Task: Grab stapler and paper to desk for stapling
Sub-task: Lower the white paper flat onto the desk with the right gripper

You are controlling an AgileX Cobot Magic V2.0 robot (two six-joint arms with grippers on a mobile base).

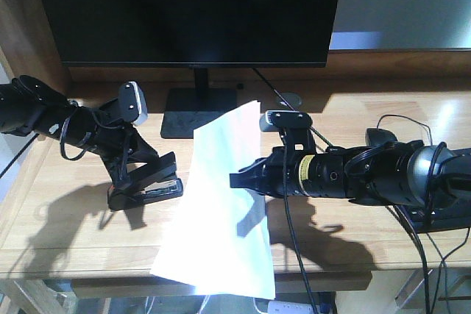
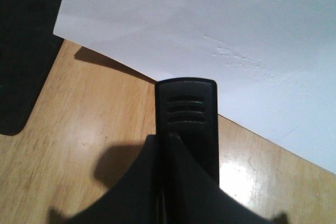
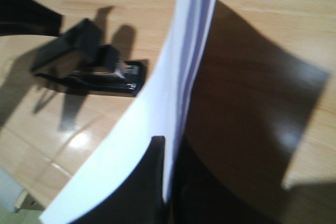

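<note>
The black stapler (image 1: 151, 185) rests on the light-wood desk (image 1: 66, 204) at the left, with its jaw propped open. My left gripper (image 1: 140, 170) is shut on its upper arm. In the left wrist view the stapler's ribbed top (image 2: 186, 109) sticks out past the closed fingers (image 2: 136, 192). The white paper (image 1: 221, 211) stands curved in the middle and overhangs the desk's front edge. My right gripper (image 1: 239, 179) is shut on its right edge. From the right wrist, the paper (image 3: 181, 72) is pinched at my right gripper (image 3: 168, 156), and the stapler (image 3: 105, 77) lies just left of it.
A black monitor (image 1: 191, 12) stands at the back on a flat base (image 1: 195, 115), which also shows as the monitor base (image 2: 21, 51). Cables (image 1: 412, 123) and a dark object (image 1: 379, 137) lie at the right. A cable grommet (image 1: 291, 98) sits behind the paper.
</note>
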